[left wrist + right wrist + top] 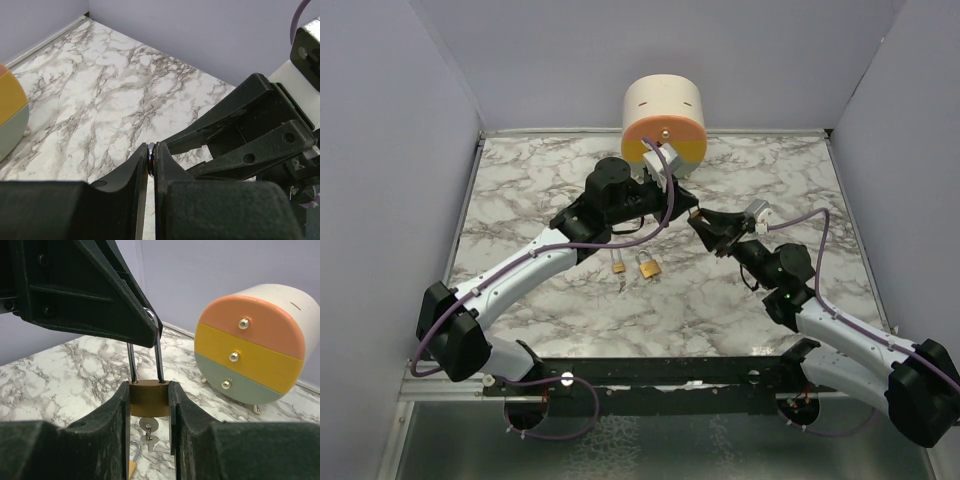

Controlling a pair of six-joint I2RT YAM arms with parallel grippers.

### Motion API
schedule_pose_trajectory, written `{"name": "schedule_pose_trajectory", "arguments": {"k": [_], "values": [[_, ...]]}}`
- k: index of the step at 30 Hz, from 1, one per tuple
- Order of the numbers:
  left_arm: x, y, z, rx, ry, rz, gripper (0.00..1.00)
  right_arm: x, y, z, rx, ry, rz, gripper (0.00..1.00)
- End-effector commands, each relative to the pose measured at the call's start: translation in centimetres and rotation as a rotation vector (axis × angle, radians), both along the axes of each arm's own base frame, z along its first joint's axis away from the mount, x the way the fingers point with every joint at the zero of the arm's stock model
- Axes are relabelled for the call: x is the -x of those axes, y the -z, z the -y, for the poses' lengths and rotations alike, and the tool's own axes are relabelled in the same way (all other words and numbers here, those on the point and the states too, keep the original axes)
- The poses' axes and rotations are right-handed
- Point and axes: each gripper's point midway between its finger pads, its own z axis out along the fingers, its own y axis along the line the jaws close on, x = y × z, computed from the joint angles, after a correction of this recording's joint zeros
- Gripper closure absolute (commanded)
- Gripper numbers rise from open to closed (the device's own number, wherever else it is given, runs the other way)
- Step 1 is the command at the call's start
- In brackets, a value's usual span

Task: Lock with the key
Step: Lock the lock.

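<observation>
A brass padlock (149, 397) hangs in the air between both grippers. My right gripper (149, 405) is shut on its brass body from both sides. The steel shackle (159, 357) rises to my left gripper (151, 159), which is shut on the shackle's top (151, 152). A silver key (149, 424) sits in the keyhole under the body, with a second key dangling from its ring. In the top view the two grippers meet fingertip to fingertip, left (692, 212) and right (708, 228), and they hide most of the lock.
A round drawer unit (663, 118) with orange, yellow and grey-green fronts stands at the back, also in the right wrist view (250, 345). Two more brass padlocks (649, 266) (618, 265) lie on the marble table (540, 200) below the held one.
</observation>
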Motion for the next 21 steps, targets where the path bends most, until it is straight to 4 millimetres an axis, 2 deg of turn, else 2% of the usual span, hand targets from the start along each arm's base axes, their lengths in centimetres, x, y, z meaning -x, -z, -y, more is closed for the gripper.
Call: {"name": "schedule_pose_trajectory", "arguments": {"k": [1,2,6,7,8,9,14,21], "values": [[-0.3,-4.6,-1.1,0.054,-0.039,0.128,1.00,-0.8,0.1,0.6,-0.011,0.044,-0.035,0.72],[-0.3,-4.8,-1.1,0.053,-0.038,0.134,1.00,-0.8,0.1,0.6,-0.012,0.045,-0.037,0.70],[-0.3,-6.0,-1.4,0.045,-0.043,0.180,1.00,-0.7,0.4,0.6,-0.013,0.043,-0.049,0.41],[-0.3,-6.4,-1.6,0.041,-0.050,0.195,1.00,-0.7,0.5,0.7,-0.012,0.044,-0.052,0.31],[-0.3,-6.7,-1.8,0.034,-0.053,0.207,1.00,-0.7,0.6,0.7,-0.015,0.045,-0.055,0.17],[-0.3,-7.0,-2.0,0.030,-0.057,0.219,1.00,-0.7,0.8,0.8,-0.016,0.046,-0.059,0.10],[0.2,-8.0,-3.2,0.015,-0.075,0.271,1.00,0.0,1.4,0.6,-0.040,0.016,-0.098,0.05],[1.6,-7.9,-4.3,-0.026,-0.053,0.289,1.00,0.3,1.0,-0.1,-0.050,-0.027,-0.129,0.03]]}}
